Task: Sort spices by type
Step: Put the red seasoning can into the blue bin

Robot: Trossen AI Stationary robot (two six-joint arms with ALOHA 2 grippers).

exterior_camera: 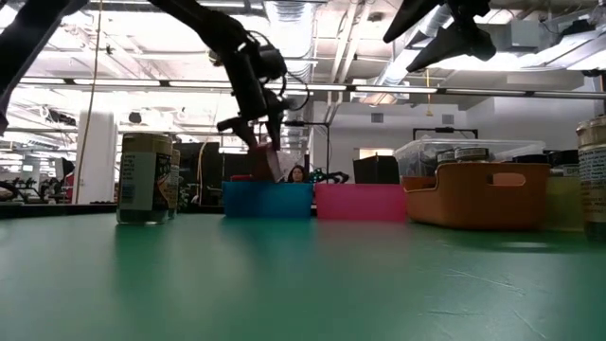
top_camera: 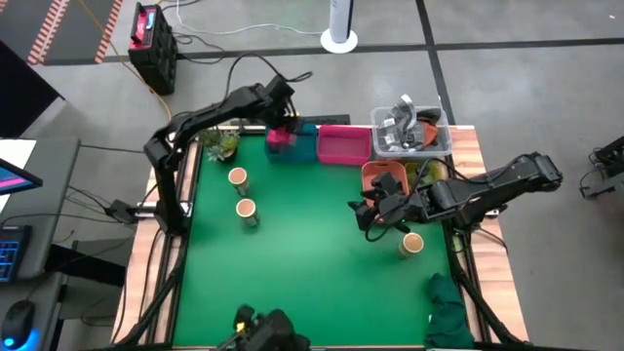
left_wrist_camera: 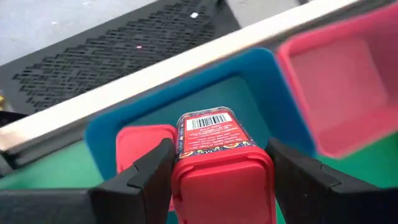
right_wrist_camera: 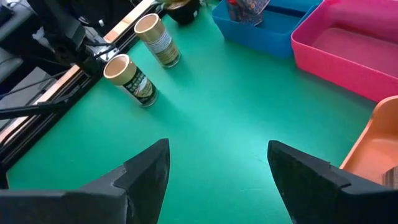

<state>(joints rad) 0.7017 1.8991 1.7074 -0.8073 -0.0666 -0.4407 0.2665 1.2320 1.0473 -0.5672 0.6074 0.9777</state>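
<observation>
My left gripper (top_camera: pixel 280 125) reaches to the far edge and is shut on a pink-red tin (left_wrist_camera: pixel 219 163) above the blue bin (left_wrist_camera: pixel 277 102). A second pink-red tin (left_wrist_camera: pixel 138 142) lies inside that bin. My right gripper (right_wrist_camera: pixel 217 163) hangs open in the air on the right side, near the orange bin (top_camera: pixel 383 176). Two tan-topped jars (top_camera: pixel 238 177) (top_camera: pixel 246 209) stand upright on the left part of the mat, and a third (top_camera: pixel 411 244) stands on the right part. A small potted succulent stands at the far left corner. My left gripper pinches the pink-red tin between its two fingers (left_wrist_camera: pixel 150 175), one on each narrow side just below the red lid (left_wrist_camera: pixel 227 186). The fingers come from above, slanting toward the far edge. The tin hangs tilted, its barcode end (left_wrist_camera: pixel 208 121) pointing down into the blue bin.
A pink bin (top_camera: pixel 343 146) sits right of the blue one; a clear tub of metal parts (top_camera: pixel 409 132) and a yellow-green bin (top_camera: pixel 432 174) are at the far right. A dark green cloth (top_camera: pixel 450 310) lies at the near right corner. The mat's middle (top_camera: pixel 302 244) is bare.
</observation>
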